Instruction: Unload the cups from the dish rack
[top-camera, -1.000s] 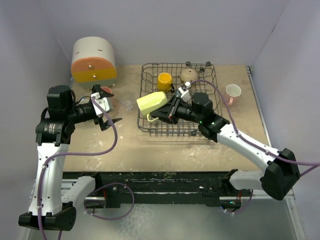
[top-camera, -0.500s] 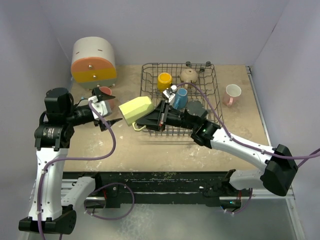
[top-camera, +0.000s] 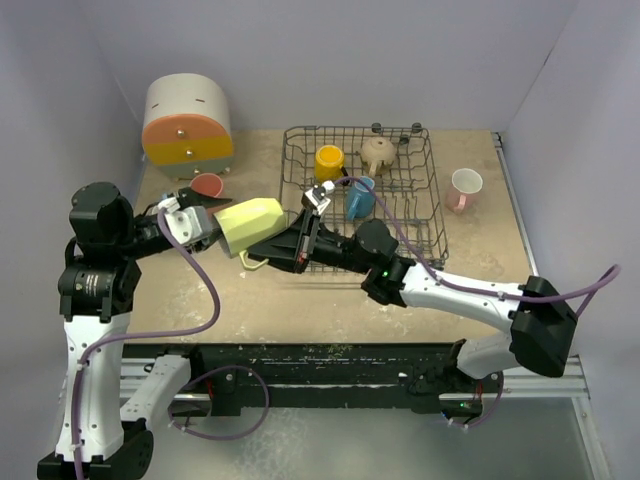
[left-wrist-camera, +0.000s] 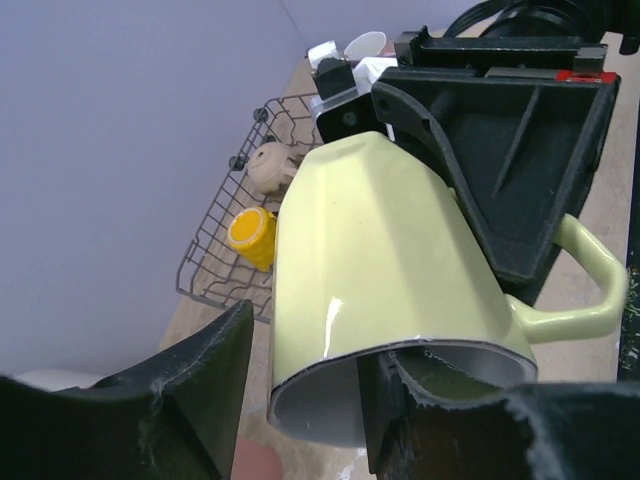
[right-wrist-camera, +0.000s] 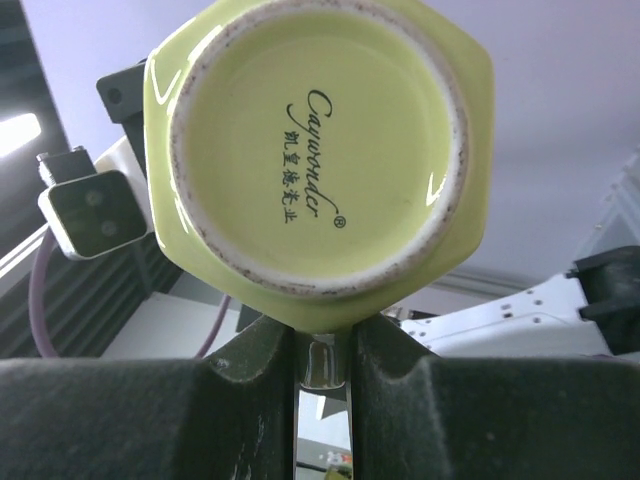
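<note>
A yellow-green mug (top-camera: 252, 222) hangs on its side above the table, left of the dish rack (top-camera: 432, 190). My right gripper (top-camera: 268, 252) is shut on its handle, the mug's base (right-wrist-camera: 320, 140) facing that wrist camera. My left gripper (top-camera: 210, 226) meets the mug's mouth: one finger (left-wrist-camera: 400, 400) sits inside the rim, the other (left-wrist-camera: 200, 380) stands outside with a gap to the wall. In the rack are a yellow mug (top-camera: 329, 162), a tan mug (top-camera: 378, 152) and a blue mug (top-camera: 358, 197).
A pink mug (top-camera: 465, 185) stands on the table right of the rack. A salmon tumbler (top-camera: 207, 185) sits close behind my left gripper. The white, orange and yellow drawer box (top-camera: 187, 125) fills the back left corner. Grey walls enclose the table.
My right arm carried the yellow-green mug leftward out of the rack to the left gripper. The left gripper narrowed from wide open and now straddles the mug's rim.
</note>
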